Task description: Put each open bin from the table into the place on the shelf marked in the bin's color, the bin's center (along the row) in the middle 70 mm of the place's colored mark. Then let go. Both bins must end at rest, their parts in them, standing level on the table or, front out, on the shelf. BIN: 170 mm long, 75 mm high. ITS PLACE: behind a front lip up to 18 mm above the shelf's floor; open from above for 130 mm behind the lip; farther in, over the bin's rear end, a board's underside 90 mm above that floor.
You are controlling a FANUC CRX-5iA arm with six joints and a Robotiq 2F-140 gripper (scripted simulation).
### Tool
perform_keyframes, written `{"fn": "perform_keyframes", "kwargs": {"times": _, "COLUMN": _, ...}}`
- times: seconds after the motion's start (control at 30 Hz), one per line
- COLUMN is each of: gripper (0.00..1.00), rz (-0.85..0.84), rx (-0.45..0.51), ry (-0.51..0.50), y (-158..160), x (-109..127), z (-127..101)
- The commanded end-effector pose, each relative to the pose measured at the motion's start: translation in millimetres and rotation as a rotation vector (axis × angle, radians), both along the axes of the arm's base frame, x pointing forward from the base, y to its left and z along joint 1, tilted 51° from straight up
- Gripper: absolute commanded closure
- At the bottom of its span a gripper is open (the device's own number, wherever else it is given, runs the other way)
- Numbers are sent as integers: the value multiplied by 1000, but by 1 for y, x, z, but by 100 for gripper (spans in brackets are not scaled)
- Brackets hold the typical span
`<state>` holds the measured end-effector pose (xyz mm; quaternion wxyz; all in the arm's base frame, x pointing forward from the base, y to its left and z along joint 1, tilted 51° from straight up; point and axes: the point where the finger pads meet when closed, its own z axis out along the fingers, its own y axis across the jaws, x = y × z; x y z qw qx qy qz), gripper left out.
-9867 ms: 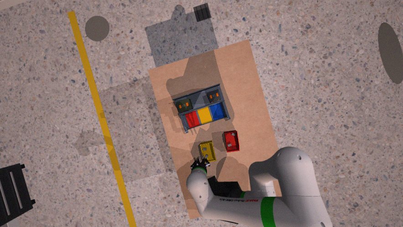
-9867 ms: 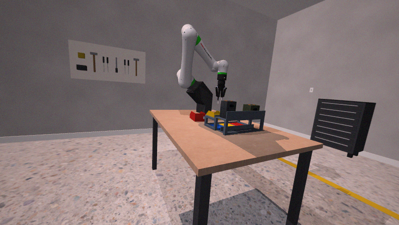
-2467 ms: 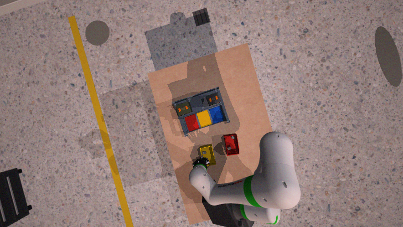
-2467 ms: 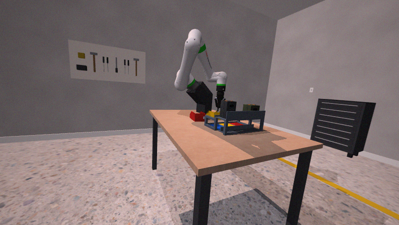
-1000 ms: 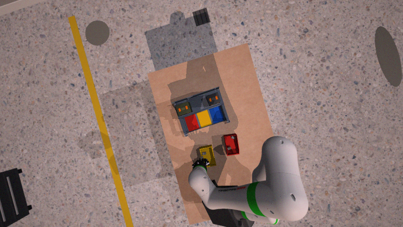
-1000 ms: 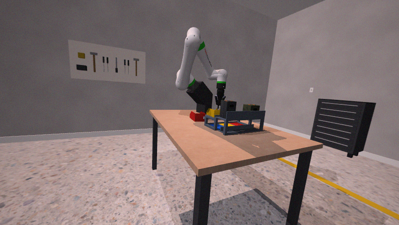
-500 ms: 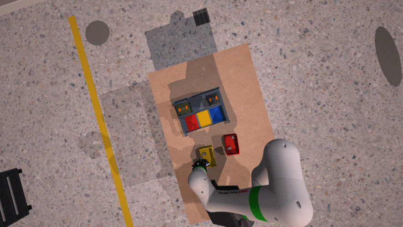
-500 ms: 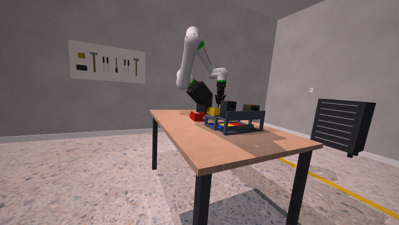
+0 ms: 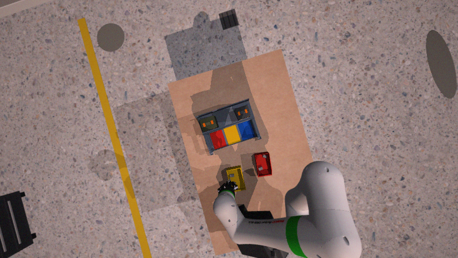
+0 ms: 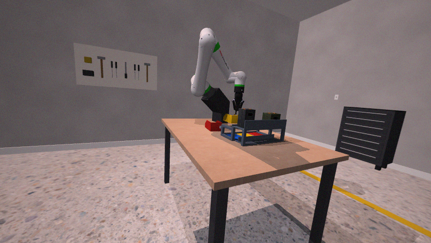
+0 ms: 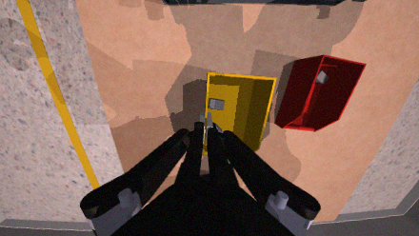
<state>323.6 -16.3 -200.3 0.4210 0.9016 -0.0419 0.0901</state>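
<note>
My gripper [image 11: 205, 118] [image 9: 228, 186] [image 10: 237, 106] is shut on the left wall of the yellow bin [image 11: 245, 107] [image 9: 236, 176] [image 10: 230, 118] and holds it a little above the table [image 9: 272, 80] [image 10: 211, 156]. A grey part [image 11: 217, 104] lies in the bin. The red bin [image 11: 319, 95] [image 9: 262, 163] [image 10: 212, 125] stands on the table to its right, turned at an angle, with grey parts in it. The grey shelf [image 9: 230, 109] [image 10: 259, 123] stands farther in, with a red mark [image 9: 218, 139], a yellow mark [image 9: 231, 134] and a blue mark [image 9: 246, 129] side by side.
Two dark boxes stand on the shelf's top board, an olive one [image 9: 208, 122] [image 10: 270, 115] and a black one [image 9: 242, 112] [image 10: 246, 113]. The arm's base is at the table's near end. The table's left edge is close to the yellow bin.
</note>
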Motion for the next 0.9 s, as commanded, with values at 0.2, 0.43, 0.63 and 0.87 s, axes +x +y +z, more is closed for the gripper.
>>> {"fn": "perform_keyframes", "kwargs": {"times": 0.2, "gripper": 100, "rz": 0, "rx": 0, "ry": 0, "y": 9, "x": -1, "z": 7}}
{"fn": "perform_keyframes", "kwargs": {"times": 0.43, "gripper": 100, "rz": 0, "rx": 0, "ry": 0, "y": 13, "x": -2, "z": 11}}
{"fn": "perform_keyframes", "kwargs": {"times": 0.63, "gripper": 100, "rz": 0, "rx": 0, "ry": 0, "y": 17, "x": -3, "z": 14}}
{"fn": "perform_keyframes", "kwargs": {"times": 0.87, "gripper": 100, "rz": 0, "rx": 0, "ry": 0, "y": 19, "x": -3, "z": 16}}
